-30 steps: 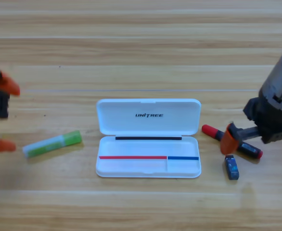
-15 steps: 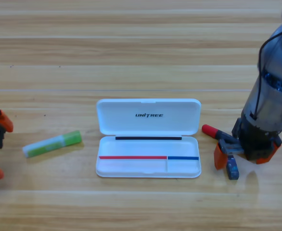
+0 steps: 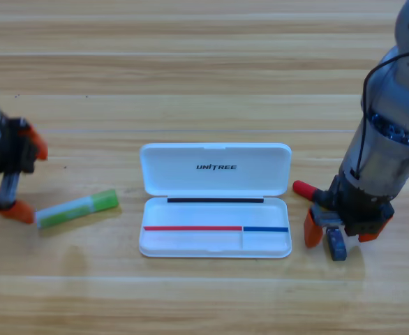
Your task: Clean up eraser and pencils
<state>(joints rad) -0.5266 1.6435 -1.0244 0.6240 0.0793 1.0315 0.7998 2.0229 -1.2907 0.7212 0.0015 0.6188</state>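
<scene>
**Case lies open as right gripper stands over eraser**

Case (image 3: 215, 209) of white plastic sits at the middle of the wooden table (image 3: 190, 70), its lid folded back flat and its shallow tray holding none of the loose things. The lid carries the one readable word, "UNITREE", in dark letters.

To the right of the case, the right gripper (image 3: 338, 235) points down at the table. Its orange jaws stand apart, one on each side of the eraser (image 3: 337, 244), a small dark block with a blue sleeve that rests on the wood just off the case's lower right corner; whether the jaws touch it cannot be told. The print on the sleeve is too small to read. Just above the eraser, the red end of the black-and-red pencil (image 3: 303, 188) pokes out from under the arm, the rest of it hidden.

Left of the case, the pale green pencil (image 3: 77, 209) lies slightly tilted, its whitish end pointing left. The left gripper (image 3: 19, 178) is at the picture's left edge, jaws spread, the lower tip just beside that whitish end.
</scene>
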